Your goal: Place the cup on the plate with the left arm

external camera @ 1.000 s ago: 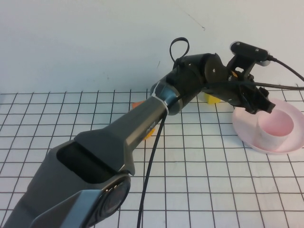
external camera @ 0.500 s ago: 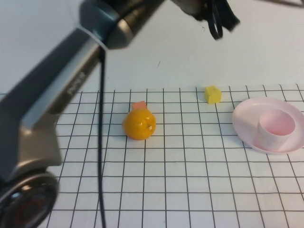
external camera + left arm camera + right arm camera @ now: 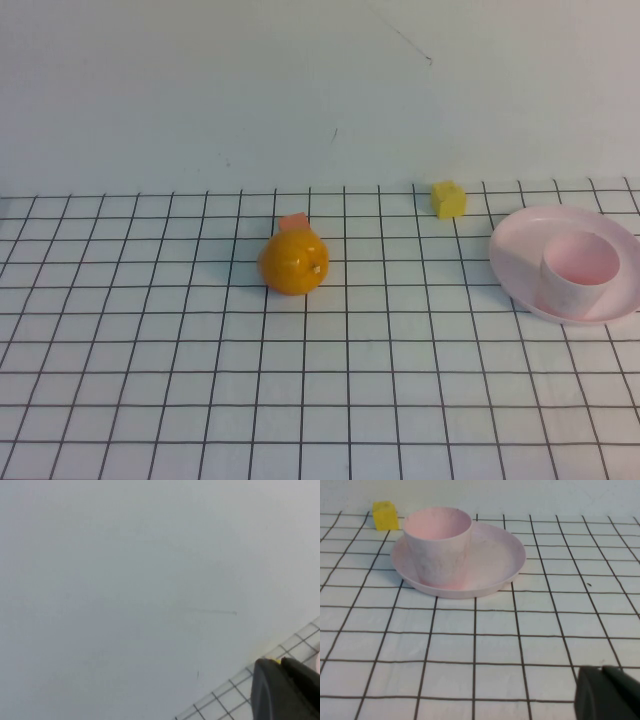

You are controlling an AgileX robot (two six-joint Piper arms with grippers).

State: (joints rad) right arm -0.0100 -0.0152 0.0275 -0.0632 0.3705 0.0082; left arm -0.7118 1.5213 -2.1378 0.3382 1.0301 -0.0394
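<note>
The pale pink cup (image 3: 579,269) stands upright on the wide pale pink plate (image 3: 515,262) at the right of the table. Both also show in the right wrist view, the cup (image 3: 438,545) on the plate (image 3: 495,560). Neither arm shows in the high view. My left gripper (image 3: 281,664) is shut and empty, raised and facing the back wall. My right gripper (image 3: 601,671) is shut and empty, low over the table, some way short of the plate.
An orange round fruit (image 3: 294,262) sits mid-table with a small orange block (image 3: 294,221) just behind it. A yellow cube (image 3: 448,198) lies near the back wall, left of the plate, and shows in the right wrist view (image 3: 385,515).
The left arm has drawn back from the plate, swung up and left the high view. The cup stays standing on the plate.
</note>
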